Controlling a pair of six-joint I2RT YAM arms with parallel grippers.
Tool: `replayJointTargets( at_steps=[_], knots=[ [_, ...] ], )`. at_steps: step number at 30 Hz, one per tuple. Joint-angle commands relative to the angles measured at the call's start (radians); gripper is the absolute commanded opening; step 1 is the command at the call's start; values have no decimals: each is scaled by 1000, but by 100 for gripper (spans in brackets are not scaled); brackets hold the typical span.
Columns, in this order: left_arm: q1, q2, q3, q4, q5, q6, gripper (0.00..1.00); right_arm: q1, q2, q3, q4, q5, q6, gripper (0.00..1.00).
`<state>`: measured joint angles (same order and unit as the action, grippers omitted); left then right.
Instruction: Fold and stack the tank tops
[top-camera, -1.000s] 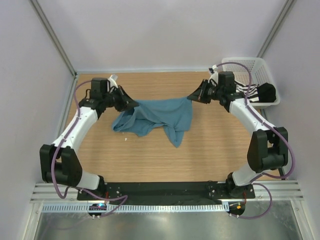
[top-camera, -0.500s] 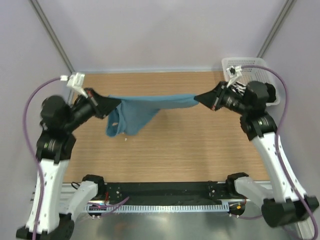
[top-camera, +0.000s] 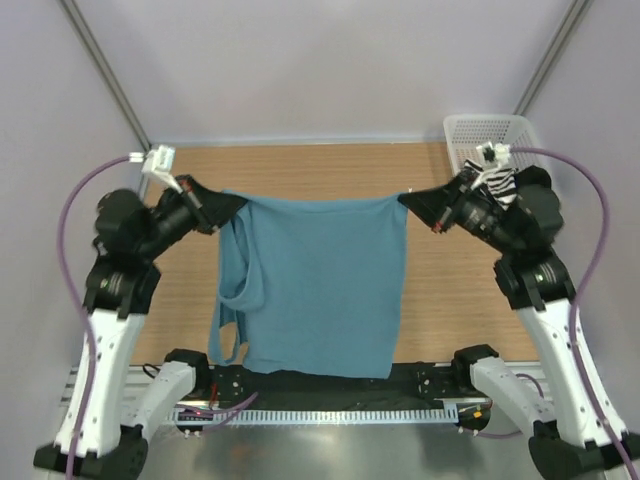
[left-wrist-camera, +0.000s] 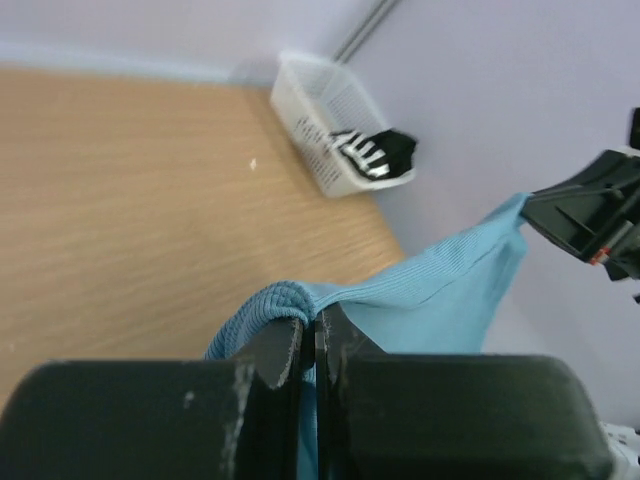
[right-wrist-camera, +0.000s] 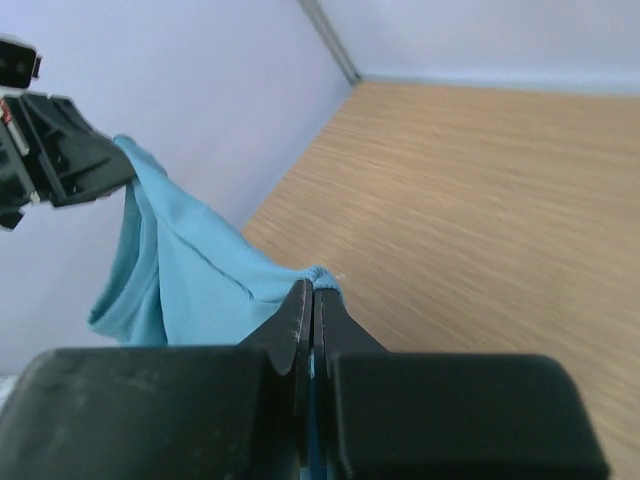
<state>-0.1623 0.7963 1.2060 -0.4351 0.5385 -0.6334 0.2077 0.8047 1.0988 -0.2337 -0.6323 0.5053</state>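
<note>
Here left gripper (top-camera: 225, 204) and right gripper (top-camera: 408, 200) pinch one teal tank top (top-camera: 320, 290); one striped top (left-wrist-camera: 372, 157) lies in a basket (left-wrist-camera: 310, 100).

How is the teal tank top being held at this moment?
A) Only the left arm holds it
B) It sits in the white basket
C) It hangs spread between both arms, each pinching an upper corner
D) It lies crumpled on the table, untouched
C: the teal tank top hangs spread in the air, one upper corner pinched in the left fingers and the other in the right fingers.
</note>
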Motion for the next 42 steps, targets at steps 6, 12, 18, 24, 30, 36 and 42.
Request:
replayJointTargets(
  at_steps=[6,12,18,24,30,36,42],
  knots=[
    [0,518,-299,469,-17,-227,0,-7,503,-39,11,261,47,1],
    [-2,1016,-133,751,78,-334,0,-24,836,96,181,318,81,1],
    [0,1265,211,597,66,-293,2,-91,1060,381,157,355,70,1],
    [9,1341,467,333,-11,-166,100,-123,1286,644,79,373,65,68],
    [-2,1212,428,104,-255,-45,99,-123,1177,504,62,414,47,63],
    [-89,1097,339,-79,-506,70,88,-81,984,235,28,422,32,42],
    [-118,1100,293,-102,-568,118,72,96,844,75,-119,627,-37,44]
  ],
)
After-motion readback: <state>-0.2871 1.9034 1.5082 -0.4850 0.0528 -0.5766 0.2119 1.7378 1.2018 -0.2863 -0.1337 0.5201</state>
